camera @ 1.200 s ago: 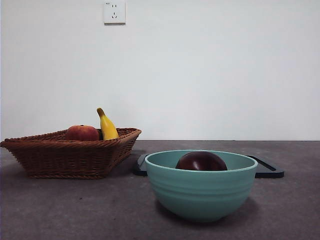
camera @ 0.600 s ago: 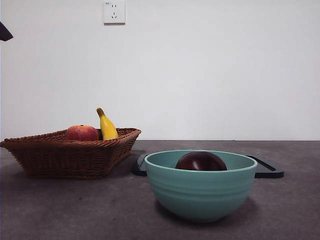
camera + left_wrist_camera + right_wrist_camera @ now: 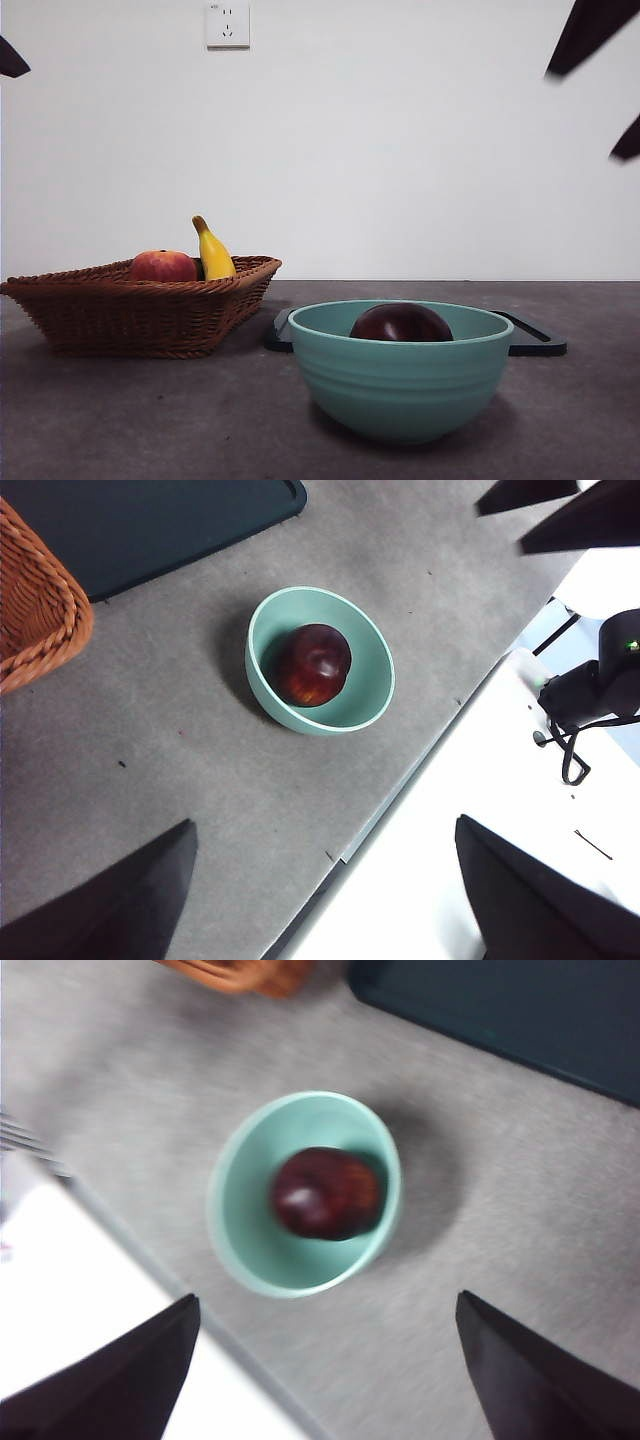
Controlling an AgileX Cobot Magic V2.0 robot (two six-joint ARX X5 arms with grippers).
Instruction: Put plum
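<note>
Currently you have the plum (image 3: 402,322) sitting inside the teal bowl (image 3: 400,385) on the counter (image 3: 150,420). Your left hand (image 3: 325,900) and right hand (image 3: 325,1375) both hover high above it, jaws apart, empty. No legible writing on anything.

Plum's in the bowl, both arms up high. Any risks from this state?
1. The plum is glossy and round, sitting deep in the teal bowl; open jaws coming down may hit the rim or slide off the fruit.
2. The bowl stands loose on the table close to its edge, as the left wrist view shows; a nudge might push it over.
3. The right wrist view is blurred, so aiming the right gripper is less sure.
</note>
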